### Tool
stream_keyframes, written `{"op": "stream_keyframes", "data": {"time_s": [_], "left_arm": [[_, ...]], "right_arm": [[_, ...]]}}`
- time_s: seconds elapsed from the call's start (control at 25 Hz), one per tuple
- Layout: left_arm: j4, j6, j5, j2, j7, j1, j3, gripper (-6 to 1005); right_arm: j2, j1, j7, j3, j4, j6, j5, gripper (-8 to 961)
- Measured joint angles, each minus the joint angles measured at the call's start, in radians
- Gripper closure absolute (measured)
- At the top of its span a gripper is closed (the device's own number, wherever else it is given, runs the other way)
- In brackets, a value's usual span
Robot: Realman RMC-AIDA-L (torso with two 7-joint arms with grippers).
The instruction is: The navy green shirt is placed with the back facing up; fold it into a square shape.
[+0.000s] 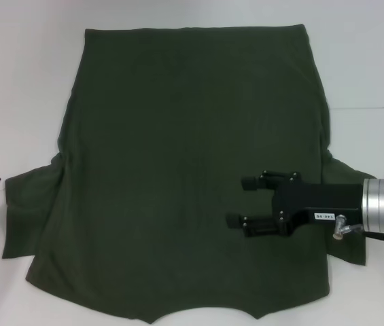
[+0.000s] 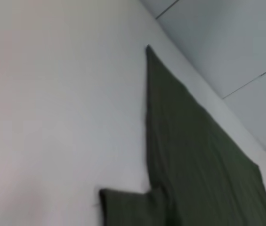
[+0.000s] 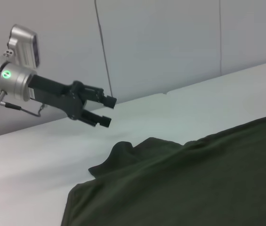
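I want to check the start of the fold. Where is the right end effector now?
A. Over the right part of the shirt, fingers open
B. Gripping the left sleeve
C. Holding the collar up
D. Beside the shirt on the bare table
A: in the head view the right end effector hangs over the shirt, its fingers apart and empty.

Bright, even light; blurred left-wrist view.
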Motion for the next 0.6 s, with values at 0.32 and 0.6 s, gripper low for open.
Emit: {"op": "stream_keyframes", "data": {"time_s": [0.32, 0.6], "left_arm": [[-0.062, -0.078, 0.007, -0.002, 0.024, -0.008, 0.041, 156], [-0.100, -0.151, 0.008, -0.004, 0.052, -0.020, 0.090, 156]], "right_arm": [[0.002, 0.000, -0.001, -0.003, 0.000, 0.000, -0.001, 28], [0.006, -0.003, 0.002, -0.012, 0.000, 0.016, 0.000, 28]]}}
